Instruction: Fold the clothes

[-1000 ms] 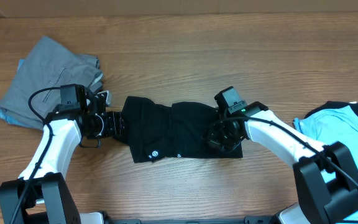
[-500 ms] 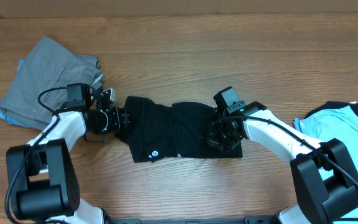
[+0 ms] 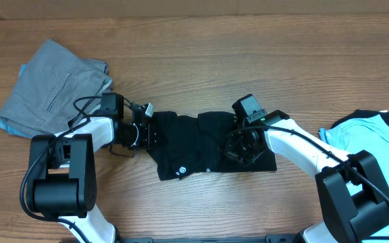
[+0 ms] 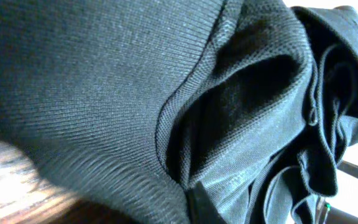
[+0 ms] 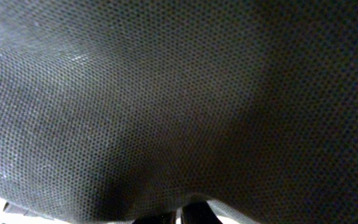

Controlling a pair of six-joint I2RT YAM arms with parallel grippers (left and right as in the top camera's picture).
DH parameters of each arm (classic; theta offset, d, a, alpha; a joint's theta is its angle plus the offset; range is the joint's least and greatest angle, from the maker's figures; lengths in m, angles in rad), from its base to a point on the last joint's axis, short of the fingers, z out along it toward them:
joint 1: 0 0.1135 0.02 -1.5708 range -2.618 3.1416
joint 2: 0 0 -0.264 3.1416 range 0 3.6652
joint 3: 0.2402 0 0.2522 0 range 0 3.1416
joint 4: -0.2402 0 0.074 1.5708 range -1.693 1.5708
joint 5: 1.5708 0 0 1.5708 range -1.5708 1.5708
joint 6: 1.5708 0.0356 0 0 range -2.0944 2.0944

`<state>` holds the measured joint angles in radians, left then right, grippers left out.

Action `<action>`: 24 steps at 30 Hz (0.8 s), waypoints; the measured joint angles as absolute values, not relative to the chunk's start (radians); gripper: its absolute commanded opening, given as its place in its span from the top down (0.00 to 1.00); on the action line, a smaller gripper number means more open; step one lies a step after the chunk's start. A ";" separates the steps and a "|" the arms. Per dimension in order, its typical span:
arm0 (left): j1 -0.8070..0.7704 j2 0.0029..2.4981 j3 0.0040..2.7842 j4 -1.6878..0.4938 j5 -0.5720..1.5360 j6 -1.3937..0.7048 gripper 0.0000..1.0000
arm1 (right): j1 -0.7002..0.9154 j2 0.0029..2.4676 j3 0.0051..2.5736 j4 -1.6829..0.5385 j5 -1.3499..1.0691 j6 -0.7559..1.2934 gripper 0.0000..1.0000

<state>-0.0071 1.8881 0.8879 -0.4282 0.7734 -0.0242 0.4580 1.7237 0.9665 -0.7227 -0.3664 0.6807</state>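
Left end effector [image 3: 146,131] sits right at the left edge of the black garment [image 3: 194,145], and the right end effector [image 3: 243,147] is on its right part. Both are buried in cloth. Both are nearly shut, though honestly that's hard to see: both wrist views are wall-to-wall black knit and mesh, with barely a sliver of finger at the bottom edge.

That garment lies mid-tabletop [image 3: 248,54], a bit toward the near side, and it's bunched up with ridges across the middle rather than lying flat. A grey garment [image 3: 49,88] lies at the far left, not far from the left arm, and a light blue shirt [image 3: 377,145] pokes in at the right edge, well apart.

My worries from here:

- The wrinkles get locked in. If the two ends come closer together, the middle just heaps up more, and any fold on top of that comes out lumpy and crooked.
- A grab through several layers at once. The left wrist view shows overlapping flaps and a seam, so a pinch there could catch the wrong layer and drag the whole bundle instead of one edge.
- Thin mesh slipping out mid-lift, which would let one side flop down skewed.
- The left arm swinging wide and snagging the grey piece — it's the closest bystander.
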 measured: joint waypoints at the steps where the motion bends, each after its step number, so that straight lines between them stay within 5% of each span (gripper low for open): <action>1: -0.006 1.890 0.888 -0.440 0.778 -0.027 0.96 | 0.458 1.724 0.966 -0.727 -0.366 0.680 0.96; 9: 0.079 1.890 0.992 -0.807 0.673 0.010 0.96 | 0.458 1.722 0.966 -0.792 -0.366 0.680 0.96; 15: 0.131 1.810 1.332 -1.131 0.510 0.063 0.96 | 0.458 1.651 0.964 -0.848 -0.357 0.680 0.96; 24: -0.044 1.705 1.524 -1.182 0.494 0.044 0.93 | 0.458 1.609 0.964 -0.857 -0.350 0.680 0.96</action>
<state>-0.0441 1.7046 1.5238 -1.1820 0.4942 0.0437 0.4580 1.6089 0.9642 -0.8570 -0.3496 0.6804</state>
